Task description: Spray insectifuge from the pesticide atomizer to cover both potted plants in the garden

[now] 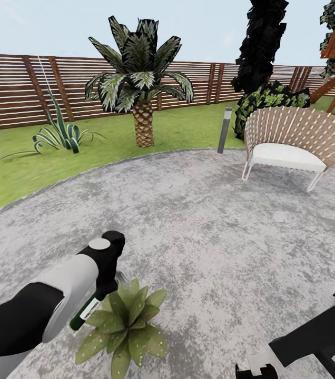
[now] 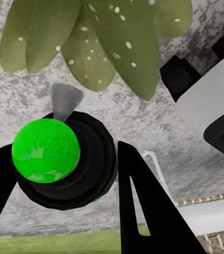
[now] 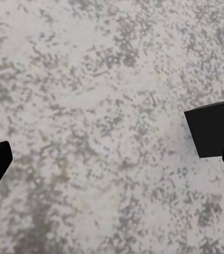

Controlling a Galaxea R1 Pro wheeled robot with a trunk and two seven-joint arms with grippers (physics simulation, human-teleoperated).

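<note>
While clamped in the left end effector, pesticide atomizer just beside potted plant.

This is a home garden: a round gravelly patio edged by green lawn, closed in by a brown slatted wooden fence. A palm, a woven garden chair and what looks like a bollard lamp stand around it.
</note>
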